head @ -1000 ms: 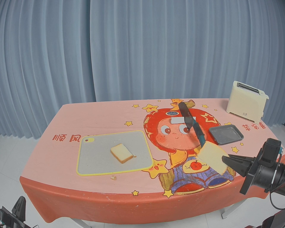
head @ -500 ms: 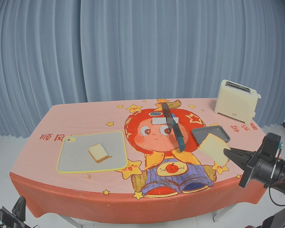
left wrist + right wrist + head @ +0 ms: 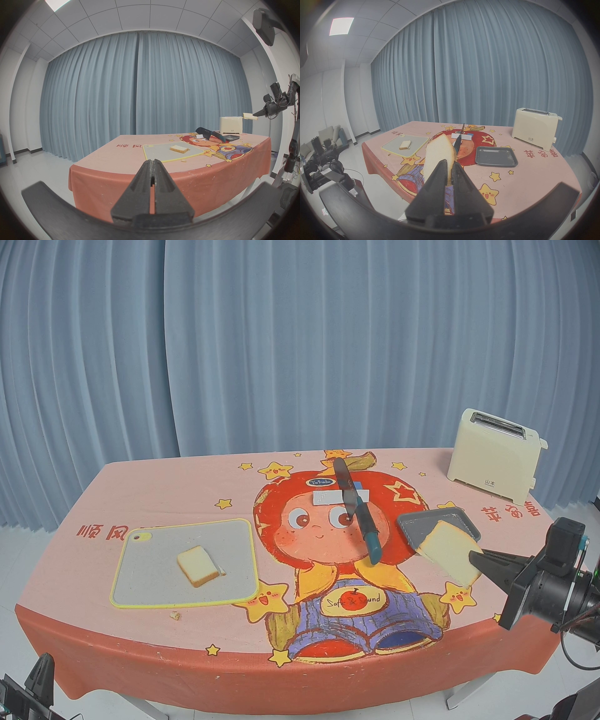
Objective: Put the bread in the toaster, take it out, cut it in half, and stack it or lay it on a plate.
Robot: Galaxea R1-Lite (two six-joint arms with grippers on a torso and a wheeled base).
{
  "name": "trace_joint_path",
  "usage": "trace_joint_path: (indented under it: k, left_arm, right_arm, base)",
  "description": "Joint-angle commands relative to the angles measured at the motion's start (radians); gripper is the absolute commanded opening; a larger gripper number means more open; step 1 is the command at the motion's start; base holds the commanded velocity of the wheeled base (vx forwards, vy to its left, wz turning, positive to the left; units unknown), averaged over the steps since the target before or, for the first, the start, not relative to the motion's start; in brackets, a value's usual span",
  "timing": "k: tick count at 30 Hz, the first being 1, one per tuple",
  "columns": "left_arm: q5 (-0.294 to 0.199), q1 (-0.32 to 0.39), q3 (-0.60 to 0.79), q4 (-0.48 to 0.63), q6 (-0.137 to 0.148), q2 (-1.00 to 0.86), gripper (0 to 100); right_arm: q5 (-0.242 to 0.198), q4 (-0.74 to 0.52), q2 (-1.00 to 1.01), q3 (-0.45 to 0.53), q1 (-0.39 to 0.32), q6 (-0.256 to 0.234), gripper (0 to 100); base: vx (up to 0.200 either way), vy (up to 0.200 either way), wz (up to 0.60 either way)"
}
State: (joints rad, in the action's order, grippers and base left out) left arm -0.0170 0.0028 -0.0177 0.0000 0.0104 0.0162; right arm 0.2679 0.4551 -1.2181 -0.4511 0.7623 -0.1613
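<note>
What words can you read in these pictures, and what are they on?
"顺风": red characters on the tablecloth, beside the cutting board.
Red characters near the toaster: slightly tilted, cannot read.
Toaster's small mark: too small.
Cartoon's badge: "Twinkle"; apple label: "Safe & Sound".

I see bright, even overhead light from a ceiling panel [image 3: 341, 26]; shadows on the table [image 3: 175, 490] seem faint; wrist views bow and darken at edges.

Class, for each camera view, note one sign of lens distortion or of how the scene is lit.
Head view: curtain folds bow outward; the toaster casts only a faint shadow. Left wrist view: dark rounded corners, ceiling light bright. Right wrist view: same dark rim, ceiling light bright.
</note>
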Motion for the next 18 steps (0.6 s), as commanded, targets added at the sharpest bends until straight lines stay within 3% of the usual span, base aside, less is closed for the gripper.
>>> trace_joint_path:
  k: [1, 5, 18]
  left_arm:
    - [0.000, 0.000, 0.018, 0.000, 0.000, -0.016, 0]
    - [0.000, 0.000, 0.018, 0.000, 0.000, -0.016, 0]
    - [0.000, 0.000, 0.018, 0.000, 0.000, -0.016, 0]
  right_arm:
    - [-0.002, 0.002, -0.004, -0.005, -0.009, -0.006, 0]
    - [-0.009, 0.000, -0.008, -0.006, -0.011, -0.030, 0]
    - [-0.004, 0.004, -0.040, 0.000, -0.012, -0.032, 0]
  base:
    - [0.000, 0.000, 0.00]
    - [0.000, 0.000, 0.00]
    - [0.000, 0.000, 0.00]
